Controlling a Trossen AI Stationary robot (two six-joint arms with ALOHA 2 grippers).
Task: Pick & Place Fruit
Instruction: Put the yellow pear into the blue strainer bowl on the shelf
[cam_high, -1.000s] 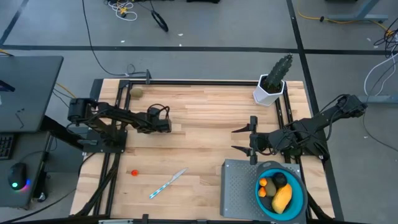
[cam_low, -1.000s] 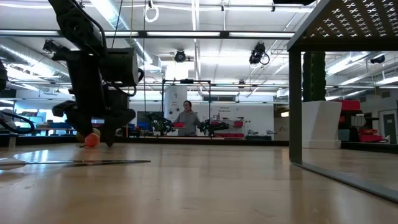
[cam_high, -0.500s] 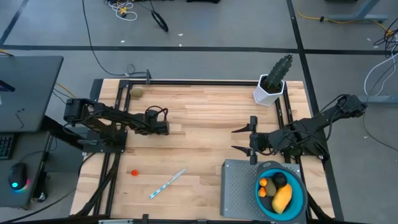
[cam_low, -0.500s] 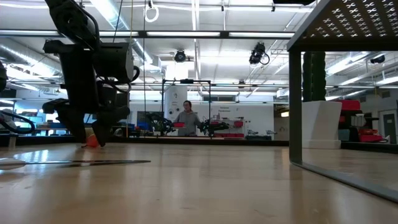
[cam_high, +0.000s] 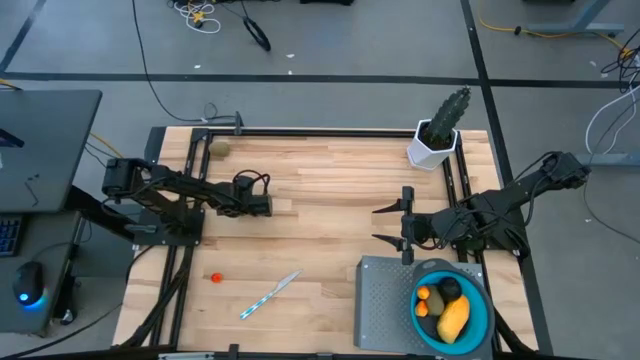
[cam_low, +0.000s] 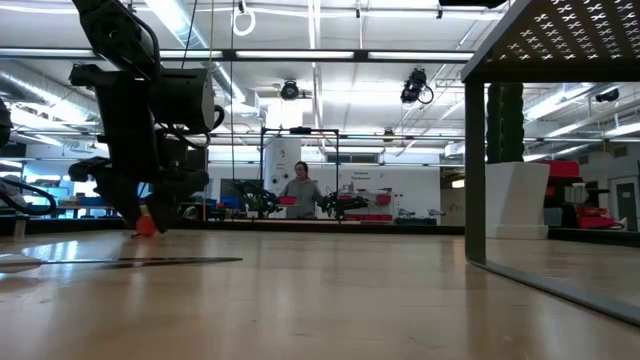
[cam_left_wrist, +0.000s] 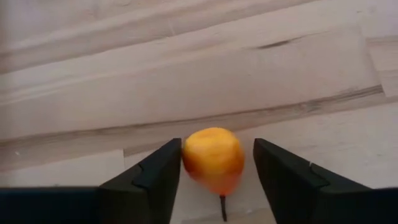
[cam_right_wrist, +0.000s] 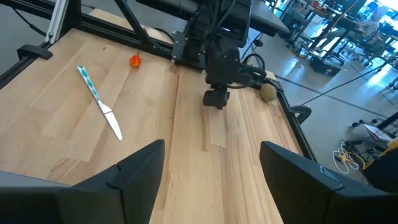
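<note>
High view: left gripper (cam_high: 268, 203) low on the table's left half, over a small fruit. Bowl (cam_high: 482, 322) at the right front already holds several pieces; one tiny red fruit (cam_high: 215, 278) sits loose near the front left. Right gripper (cam_high: 403, 226) waits by the bowl, jaws apart, empty.

Low view: orange fruit (cam_low: 146, 226) on the wood between the left fingers.

Left wrist view: orange fruit (cam_left_wrist: 212, 159) between the fingers (cam_left_wrist: 149, 180), one touching, other with a small gap. Not clamped yet. I'd centre it, squeeze evenly, then lift straight.

A potted cactus (cam_high: 441, 128) stands at the table's far edge; a table knife with a white-and-blue handle (cam_high: 270, 294) lies near its front.
</note>
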